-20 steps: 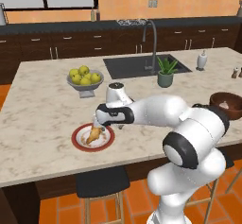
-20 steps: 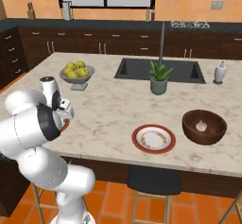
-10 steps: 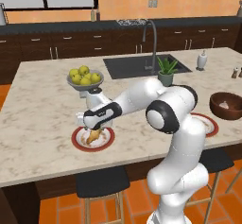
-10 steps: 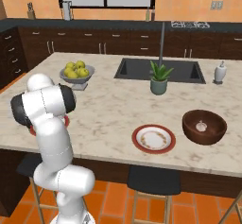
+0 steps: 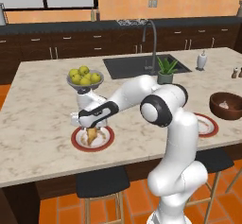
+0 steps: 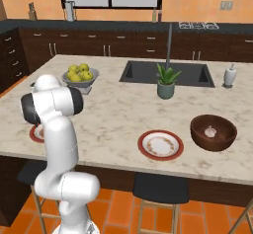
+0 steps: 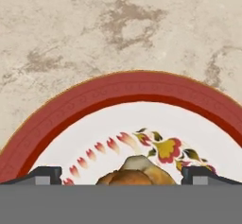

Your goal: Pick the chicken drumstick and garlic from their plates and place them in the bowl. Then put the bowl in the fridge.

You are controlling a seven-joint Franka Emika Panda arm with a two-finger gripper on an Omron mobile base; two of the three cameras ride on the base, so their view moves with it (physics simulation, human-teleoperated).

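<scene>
The chicken drumstick (image 5: 90, 134) lies on the left plate (image 5: 78, 142) near the counter's front edge. My gripper (image 5: 90, 125) hangs just above it, pointing down. In the hand view the drumstick (image 7: 134, 175) sits between the two fingertips (image 7: 45, 173), which stand wide apart, so the gripper (image 7: 123, 176) is open and straddles the meat. The garlic (image 6: 211, 131) rests inside the dark reddish-brown bowl (image 6: 213, 139) at the right end of the counter. A second plate (image 6: 160, 153) lies bare beside that bowl. The fridge is out of view.
A grey footed bowl of yellow-green fruit (image 5: 85, 79) stands just behind the drumstick's plate. Further back are the sink (image 5: 142, 66), its tall faucet (image 5: 152, 38), a potted plant (image 5: 165, 71) and a soap bottle (image 5: 202, 60). Stools (image 5: 100, 184) stand under the counter's front edge.
The arm has swung left and stretched out over the drumstick's plate, and the gripper has come down close onto the drumstick. Its jaws have stayed open.
</scene>
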